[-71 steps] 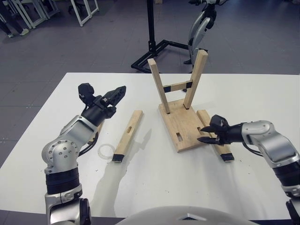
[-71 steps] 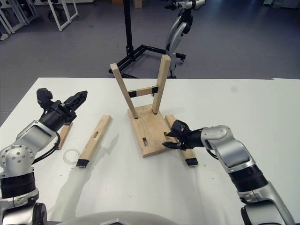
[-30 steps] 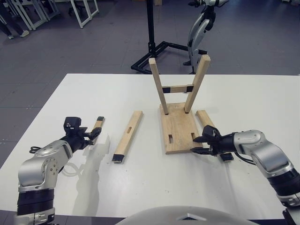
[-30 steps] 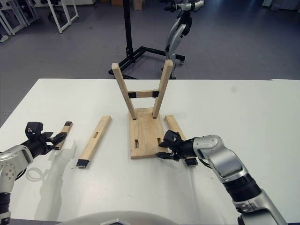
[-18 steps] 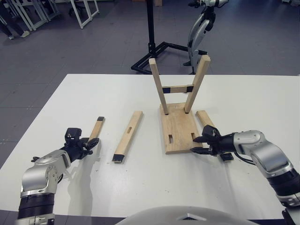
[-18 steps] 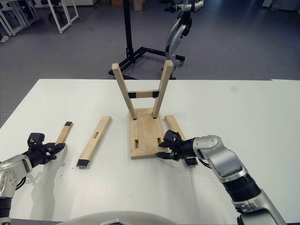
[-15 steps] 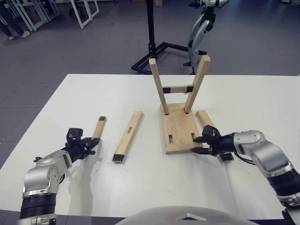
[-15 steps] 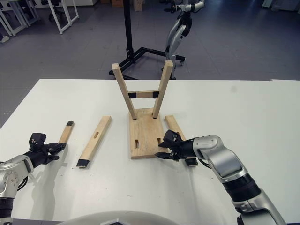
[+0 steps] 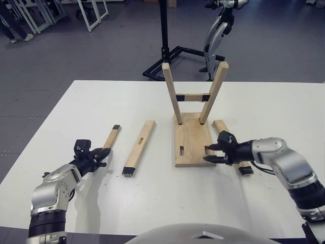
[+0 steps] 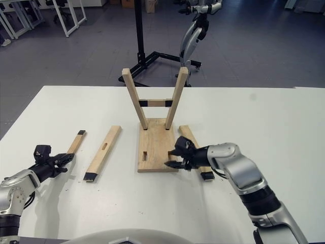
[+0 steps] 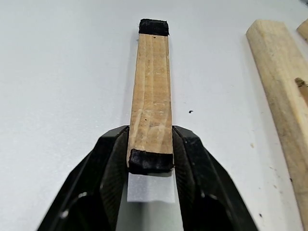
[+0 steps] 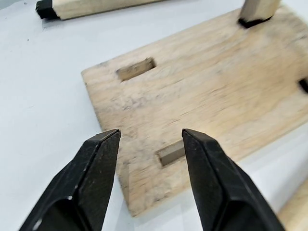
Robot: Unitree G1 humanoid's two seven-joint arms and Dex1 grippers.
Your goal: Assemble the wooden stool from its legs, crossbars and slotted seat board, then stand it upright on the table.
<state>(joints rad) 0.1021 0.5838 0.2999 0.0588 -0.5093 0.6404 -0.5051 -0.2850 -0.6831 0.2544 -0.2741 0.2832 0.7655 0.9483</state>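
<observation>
I'm working over a white table point(image 9: 284, 101). Past its far edge, well beyond my right gripper point(image 9: 204, 154), grey floor point(image 9: 76, 51) spreads out with a black stand point(image 9: 163, 30) on splayed feet; white metal frames point(image 9: 94, 10) stand far beyond my left gripper point(image 9: 104, 156).

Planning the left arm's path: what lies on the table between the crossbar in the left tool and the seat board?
One loose slotted leg lies flat between the crossbar and the seat board, touching neither; both eye views show it.
</observation>
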